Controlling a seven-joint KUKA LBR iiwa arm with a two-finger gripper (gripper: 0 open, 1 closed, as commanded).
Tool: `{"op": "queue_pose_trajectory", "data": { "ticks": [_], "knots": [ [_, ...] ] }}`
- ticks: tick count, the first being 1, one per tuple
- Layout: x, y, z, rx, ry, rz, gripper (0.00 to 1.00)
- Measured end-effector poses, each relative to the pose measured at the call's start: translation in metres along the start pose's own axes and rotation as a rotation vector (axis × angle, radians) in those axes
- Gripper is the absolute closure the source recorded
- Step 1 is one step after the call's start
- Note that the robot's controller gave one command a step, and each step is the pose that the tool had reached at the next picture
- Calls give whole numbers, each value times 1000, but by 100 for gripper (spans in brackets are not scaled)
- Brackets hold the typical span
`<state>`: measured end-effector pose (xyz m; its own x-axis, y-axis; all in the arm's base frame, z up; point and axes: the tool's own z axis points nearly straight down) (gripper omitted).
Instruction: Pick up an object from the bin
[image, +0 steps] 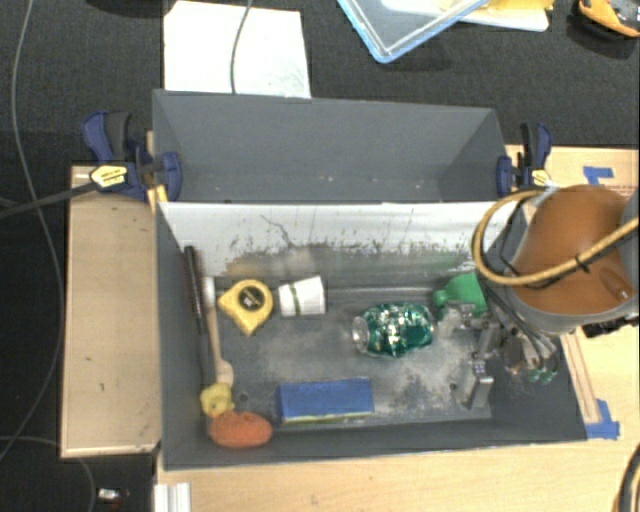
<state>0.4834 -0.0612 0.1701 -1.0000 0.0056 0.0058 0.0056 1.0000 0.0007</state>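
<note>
Bin (330, 150) seen from above, with the arm entering from the right under its orange wrist cover (570, 250). The hand (478, 385) is low over the bin floor at the right end; nothing shows in its grasp, and whether it is open or closed cannot be told. The nearest thing is a crumpled green shiny bundle (395, 330), just beside the hand on the side away from the arm and a little toward the back wall. Its long axis runs roughly along the bin, one end toward the hand. By judgement it is the likeliest candidate, needing a short move away from the arm. A plain green piece (460, 292) lies near the hand, straight toward the back wall. Farther from the hand, past the bundle, lie a white cylinder (302, 297) and a yellow tape measure (247, 305); a blue block (325, 398) lies near the front wall. Farthest off are an orange lump (240, 430), a small yellow thing (215, 400) and two long-handled sticks (207, 330). Count: one of each but two sticks, nine in all.
</note>
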Motion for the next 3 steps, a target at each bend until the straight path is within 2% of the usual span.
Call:
{"op": "queue_pose_trajectory", "data": {
  "ticks": [1,2,3],
  "knots": [
    [-2,0,-4,1,-8,-3,0],
    [-60,49,12,1,-11,-54,0],
    [-36,74,3,0,-9,-18,0]
  ]
}}
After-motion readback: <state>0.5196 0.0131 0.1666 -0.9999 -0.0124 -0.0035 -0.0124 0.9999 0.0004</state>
